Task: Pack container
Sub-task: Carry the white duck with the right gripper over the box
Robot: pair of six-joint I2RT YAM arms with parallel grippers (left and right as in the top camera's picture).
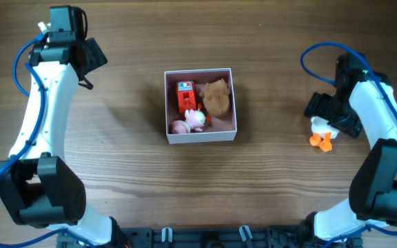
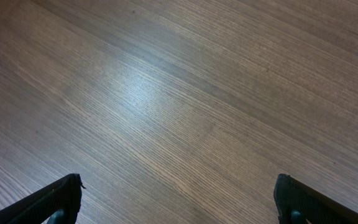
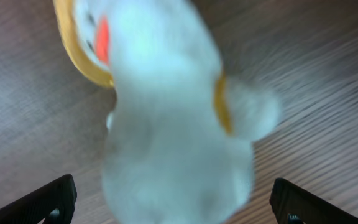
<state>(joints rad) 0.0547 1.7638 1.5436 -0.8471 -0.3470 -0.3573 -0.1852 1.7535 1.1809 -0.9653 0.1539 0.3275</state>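
Observation:
The container (image 1: pixel 169 107), a small white box with a pink inside, sits mid-table. It holds a red toy (image 1: pixel 185 95), a brown plush (image 1: pixel 217 97) and a pink-and-white plush (image 1: pixel 192 121). A white plush duck with orange feet (image 1: pixel 320 136) lies on the table at the right. My right gripper (image 1: pixel 326 117) is over it, open, with a finger on each side of the duck's white body (image 3: pixel 173 137) and a gap on both sides. My left gripper (image 1: pixel 88 65) is open and empty at the far left, over bare wood (image 2: pixel 179 124).
The wooden table (image 1: pixel 267 193) runs around the box. The arm bases stand at the front left and front right corners. Blue cables loop off both arms.

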